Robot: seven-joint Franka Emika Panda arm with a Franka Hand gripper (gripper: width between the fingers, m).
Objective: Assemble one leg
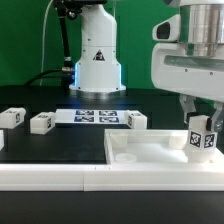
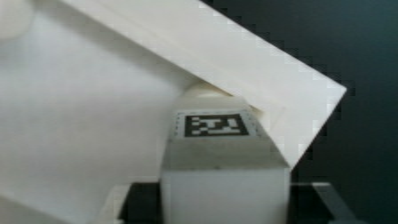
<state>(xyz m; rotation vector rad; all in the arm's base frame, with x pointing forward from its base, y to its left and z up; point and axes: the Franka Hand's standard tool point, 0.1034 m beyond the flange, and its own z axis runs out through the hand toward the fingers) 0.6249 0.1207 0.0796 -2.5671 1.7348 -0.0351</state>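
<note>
The gripper (image 1: 203,128) is clenched on the leg (image 1: 202,141), holding it upright over the tabletop (image 1: 150,152), at its corner on the exterior view's right. The insertion step appears to be in hand; next, turning the leg (image 2: 217,150) to screw it into the socket.

I see no words or numbers, only black-and-white square tags on the legs (image 2: 217,150) and the marker board (image 1: 98,117).

Four legs (image 1: 203,139), one tabletop (image 1: 150,152), one marker board (image 1: 98,117).
</note>
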